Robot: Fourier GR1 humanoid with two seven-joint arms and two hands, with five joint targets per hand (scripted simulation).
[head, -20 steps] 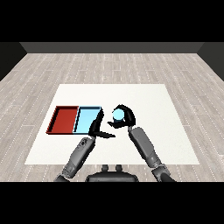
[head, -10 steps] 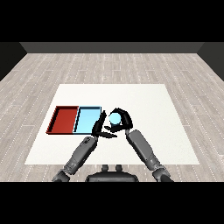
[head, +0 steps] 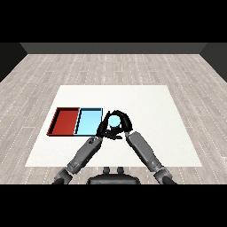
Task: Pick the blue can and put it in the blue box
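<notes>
White table (head: 146,102) sits on a grey plank floor (head: 111,66), dark walls behind it. Nearest to me, both my grey forearms come in from the lower corners & angle inward, meeting near the table's middle.

My right hand (head: 122,125) has its fingers & thumb curled round the blue can (head: 115,120); I see the can's pale blue top inside the ring of black fingers. Can is off the tray, just right of the blue tray's (head: 88,122) right edge. Can't tell if its base touches the table or is lifted.

My left hand (head: 103,128) is right up against the can's left side, close to the right hand. Its fingers are lost in the black mass there, so I can't tell whether they're curled or straight.

Just past the left hand, to the left, lies the blue tray, flat on the table. Red tray (head: 65,120) lies further left, touching it side by side, both w/ long sides running front to back.
</notes>
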